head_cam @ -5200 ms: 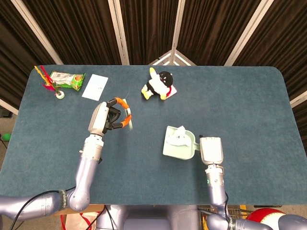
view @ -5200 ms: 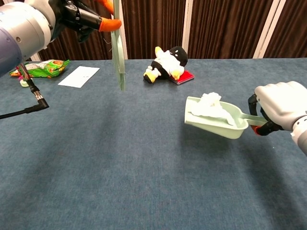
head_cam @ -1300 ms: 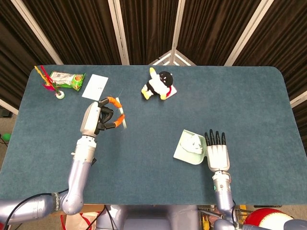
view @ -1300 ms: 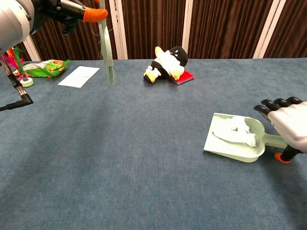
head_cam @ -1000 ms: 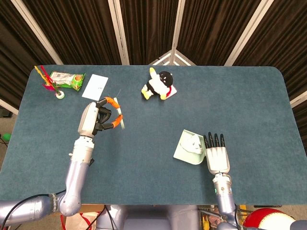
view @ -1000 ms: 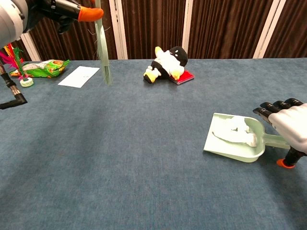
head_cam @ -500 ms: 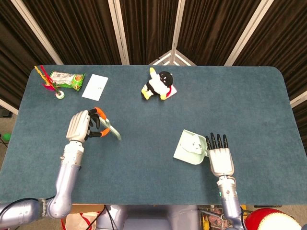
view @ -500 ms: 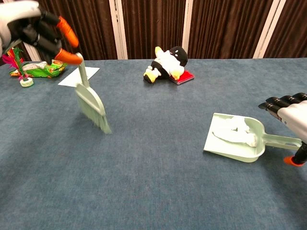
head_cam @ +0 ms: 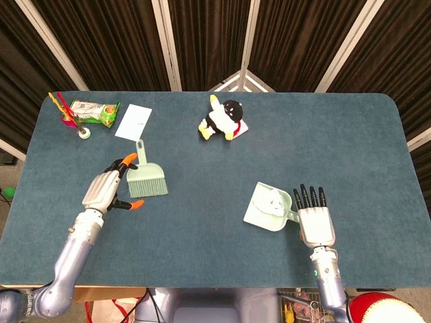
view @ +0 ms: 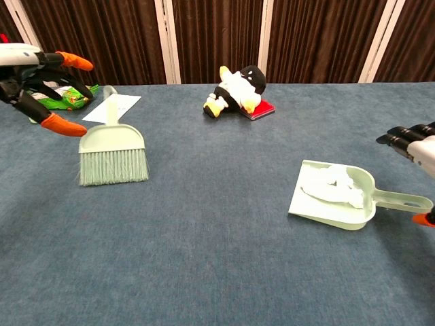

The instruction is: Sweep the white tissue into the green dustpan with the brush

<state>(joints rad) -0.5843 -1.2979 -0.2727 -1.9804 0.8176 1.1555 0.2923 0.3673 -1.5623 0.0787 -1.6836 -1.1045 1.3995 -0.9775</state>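
Observation:
The pale green brush is tipping over onto the blue table, handle pointing to the far side. My left hand is just left of it, fingers spread, holding nothing. The green dustpan rests on the table at the right with the white tissue inside it. My right hand is beside the dustpan's handle, fingers straight and apart, not touching it.
A penguin plush lies on a red item at the far middle. A white card, a green snack packet and a feathered shuttlecock sit at the far left corner.
My left hand lowered and let go of the brush, which is now tipping over onto the table, and the hand opened beside it. My right hand drew back from the dustpan handle.

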